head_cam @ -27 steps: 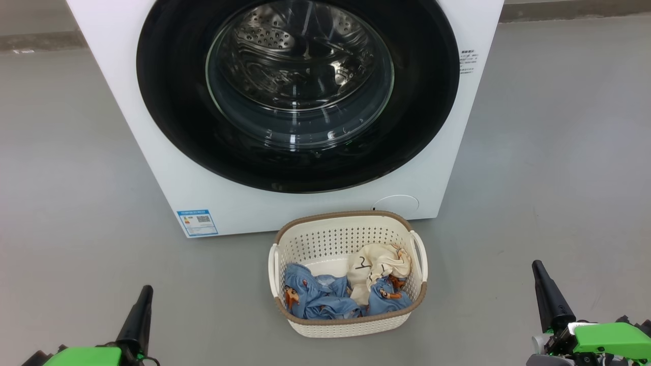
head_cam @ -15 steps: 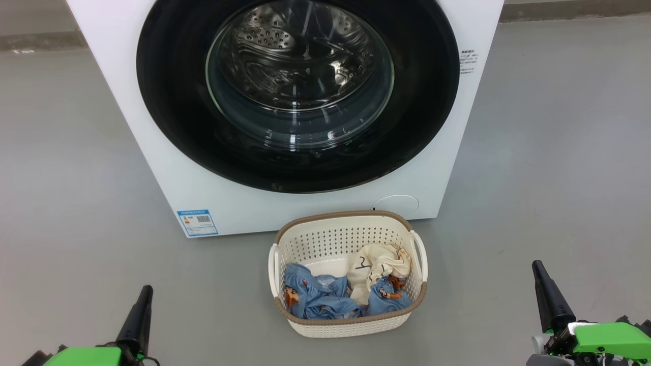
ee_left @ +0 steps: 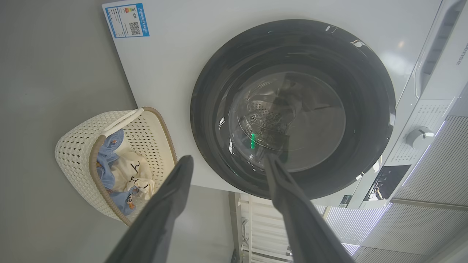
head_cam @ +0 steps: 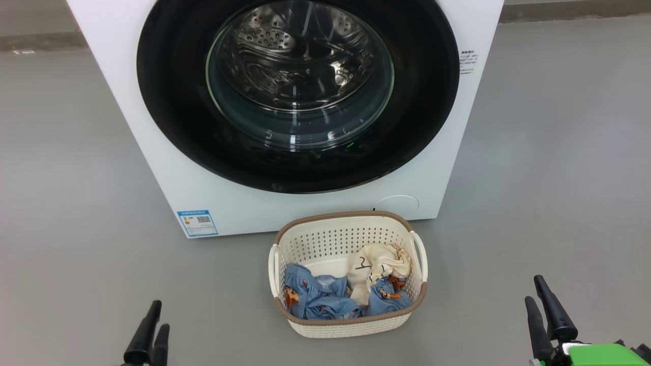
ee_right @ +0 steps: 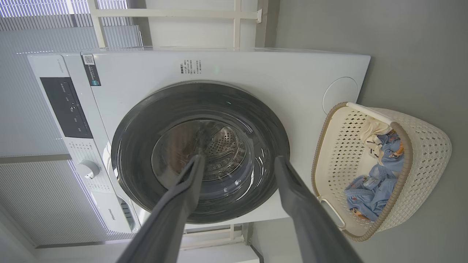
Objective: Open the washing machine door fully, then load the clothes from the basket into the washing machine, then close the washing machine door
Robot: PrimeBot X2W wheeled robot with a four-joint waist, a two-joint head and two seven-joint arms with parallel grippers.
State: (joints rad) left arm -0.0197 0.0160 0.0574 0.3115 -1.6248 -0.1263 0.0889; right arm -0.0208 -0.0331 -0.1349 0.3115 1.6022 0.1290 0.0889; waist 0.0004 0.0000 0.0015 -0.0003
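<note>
While both arms hang low, pincers: two, the left pincer (head_cam: 159, 315) and the right pincer (head_cam: 533, 290), each with two dark fingers (ee_left: 164, 212) pointing toward the washer.
Left pincer: jaws spread wide, nothing between them, touching nothing.
Right pincer: jaws spread just as wide, empty, touching nothing.
Washer (head_cam: 152, 152): one, white, ahead of both pincers and well apart from them.
Door (head_cam: 173, 101): one, round, with a black rim and clear glass; shut flat against the washer front, straight beyond each pincer's fingertips in the wrist views.
Drum (head_cam: 300, 56): one, holed steel, seen through the glass.
Basket (head_cam: 351, 325): one, cream with a brown rim, upright on the floor, about midway between the two pincers and a little ahead of them; just before the washer, though whether they touch I cannot tell.
Handles (head_cam: 273, 264): two, white, one facing each pincer's side.
Clothes (head_cam: 315, 300): in the basket, heaped at the end nearest the pincers; blue printed cloth in two bunches, piece count unclear.
Cream piece (head_cam: 363, 269): one, black mark, lying between the blue bunches.
Sticker (head_cam: 197, 222): one, blue, low on the washer front, on the left pincer's side.
Flap (head_cam: 396, 203): one, round, low on the washer front, toward the right pincer's side.
Knob (ee_left: 419, 137): one, far beyond the left pincer's fingertips.
</note>
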